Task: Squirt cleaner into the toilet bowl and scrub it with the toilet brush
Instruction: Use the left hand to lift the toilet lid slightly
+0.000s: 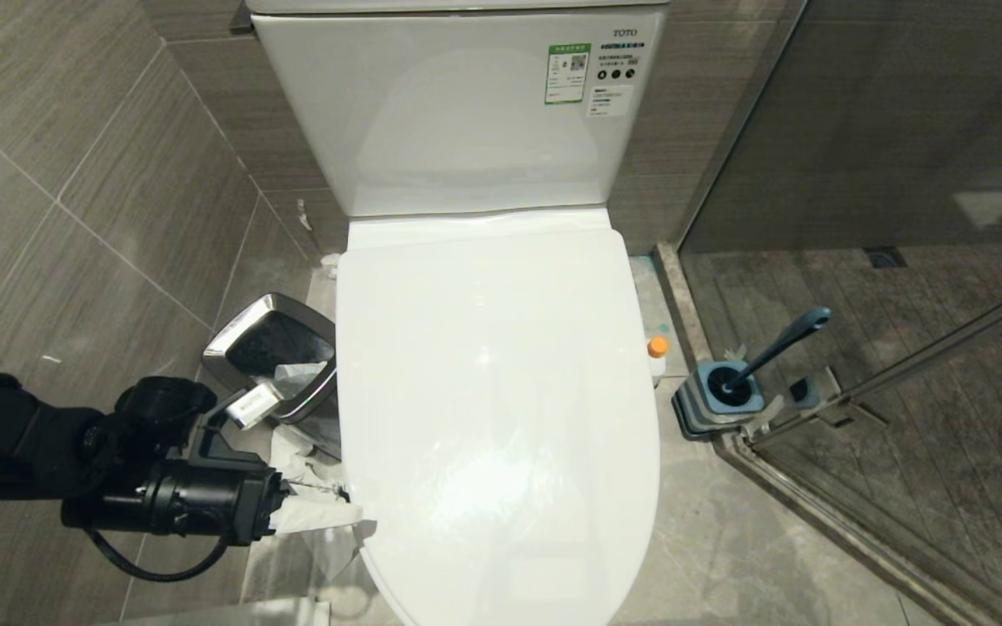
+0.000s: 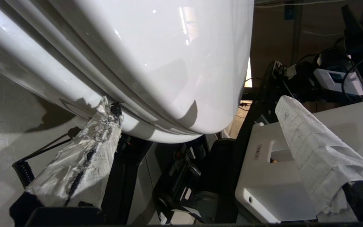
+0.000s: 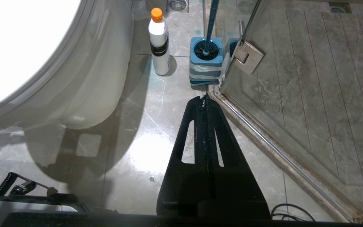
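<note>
Toilet bowl (image 1: 501,409) lid shut, TOTO (image 1: 625,32) on cistern

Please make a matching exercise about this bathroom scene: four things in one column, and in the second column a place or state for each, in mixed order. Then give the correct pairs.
Things:
1. toilet lid
2. cleaner
3. toilet brush
4. left pincer

Places or states:
A. standing in its square holder by the glass door
B. open, at the toilet's front left edge
C. closed over the bowl
D. upright on the floor between the toilet and the brush holder

Pairs: 1-C, 2-D, 3-A, 4-B
</note>
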{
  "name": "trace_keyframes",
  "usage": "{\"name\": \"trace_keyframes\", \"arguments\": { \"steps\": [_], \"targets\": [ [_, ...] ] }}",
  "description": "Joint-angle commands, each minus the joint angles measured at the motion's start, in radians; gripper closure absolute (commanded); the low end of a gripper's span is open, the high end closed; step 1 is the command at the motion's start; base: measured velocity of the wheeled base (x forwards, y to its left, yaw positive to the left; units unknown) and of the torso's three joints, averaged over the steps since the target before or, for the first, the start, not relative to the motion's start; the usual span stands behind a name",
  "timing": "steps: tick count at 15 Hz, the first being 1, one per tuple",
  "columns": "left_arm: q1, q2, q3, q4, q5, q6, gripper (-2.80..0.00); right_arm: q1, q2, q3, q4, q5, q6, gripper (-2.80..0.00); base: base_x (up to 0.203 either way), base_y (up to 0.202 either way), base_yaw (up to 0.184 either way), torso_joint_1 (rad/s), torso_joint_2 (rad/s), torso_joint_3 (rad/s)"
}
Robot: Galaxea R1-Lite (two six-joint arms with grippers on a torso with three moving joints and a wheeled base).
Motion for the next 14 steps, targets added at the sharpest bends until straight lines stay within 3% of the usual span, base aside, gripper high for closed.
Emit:
{"name": "trace_keyframes", "arguments": {
  "steps": [1, 14],
  "targets": [
    [-0.005, 0.018, -0.005, 0.000, -0.002, 0.003, -2.80, 0.001, 0.002, 0.001, 0.000, 0.000, 0.000, 0.00, 0.000, 0.000, 0.000, 0.000, 0.00, 0.000],
    [-0.094, 0.036, -0.016, -0.023, 0.023, -0.015, -2.80, 0.001, 0.002, 0.000, 0.000, 0.000, 0.000, 0.00, 0.000, 0.000, 0.000, 0.000, 0.00, 0.000]
  ]
}}
